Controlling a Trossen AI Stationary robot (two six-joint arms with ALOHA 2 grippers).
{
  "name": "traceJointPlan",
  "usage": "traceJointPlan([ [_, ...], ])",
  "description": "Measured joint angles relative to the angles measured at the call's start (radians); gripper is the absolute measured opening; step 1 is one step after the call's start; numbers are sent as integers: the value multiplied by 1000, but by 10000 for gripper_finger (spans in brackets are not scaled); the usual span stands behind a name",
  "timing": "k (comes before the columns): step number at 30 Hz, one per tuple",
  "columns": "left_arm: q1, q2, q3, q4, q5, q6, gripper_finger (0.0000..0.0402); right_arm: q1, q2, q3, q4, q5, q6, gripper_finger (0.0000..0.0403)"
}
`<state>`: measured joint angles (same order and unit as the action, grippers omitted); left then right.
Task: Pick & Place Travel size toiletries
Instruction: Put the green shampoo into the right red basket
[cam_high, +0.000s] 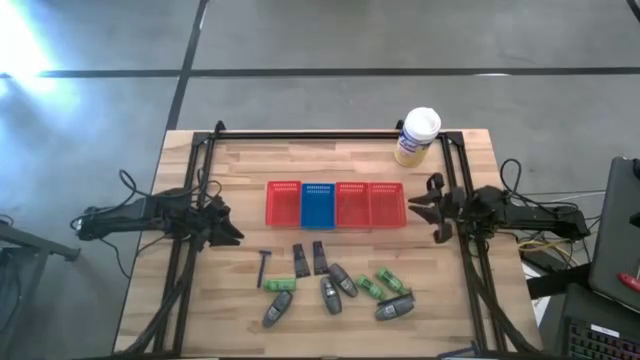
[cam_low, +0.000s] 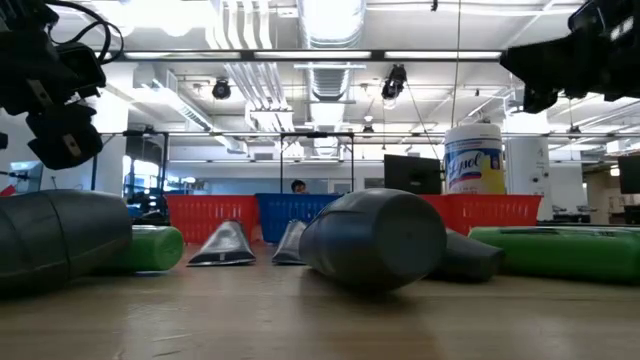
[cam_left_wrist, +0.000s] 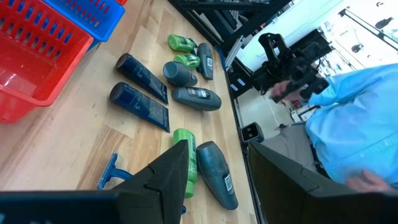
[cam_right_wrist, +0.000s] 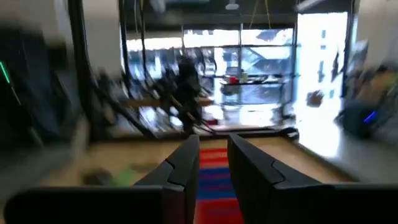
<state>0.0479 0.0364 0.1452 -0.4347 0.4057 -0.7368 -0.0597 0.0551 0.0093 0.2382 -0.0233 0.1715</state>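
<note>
Travel-size toiletries lie scattered on the wooden table (cam_high: 240, 165) in front of a row of red baskets (cam_high: 283, 203) and one blue basket (cam_high: 317, 204): grey tubes (cam_high: 342, 280), dark wedge-shaped tubes (cam_high: 301, 260), green bottles (cam_high: 279, 286) and a razor (cam_high: 264, 267). The left gripper (cam_high: 233, 226) hovers at the table's left, fingers parted and empty. The right gripper (cam_high: 424, 204) hangs beside the baskets' right end, fingers narrowly apart, holding nothing

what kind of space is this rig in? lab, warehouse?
Probably an open-plan lab or industrial workspace. The low view shows exposed ceiling ducts and monitors behind the wooden table; the high view shows bare concrete floor around it.
</note>
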Motion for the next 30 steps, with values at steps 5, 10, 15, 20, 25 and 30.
traceJointPlan([
  [5, 0, 0, 0, 0, 0, 0, 172, 1, 0, 0, 80, 0, 470, 99],
  [10, 0, 0, 0, 0, 0, 0, 172, 1, -2, 1, 144, 102, 888, 110],
  [15, 0, 0, 0, 0, 0, 0, 172, 3, 1, 1, 150, 289, 982, 121],
  [20, 0, 0, 0, 0, 0, 0, 172, 3, 4, 0, 221, 354, 960, 129],
  [25, 0, 0, 0, 0, 0, 0, 172, 3, 63, 9, 332, 356, 988, 134],
  [30, 0, 0, 0, 0, 0, 0, 172, 24, 276, 137, 186, 196, 1158, 126],
])
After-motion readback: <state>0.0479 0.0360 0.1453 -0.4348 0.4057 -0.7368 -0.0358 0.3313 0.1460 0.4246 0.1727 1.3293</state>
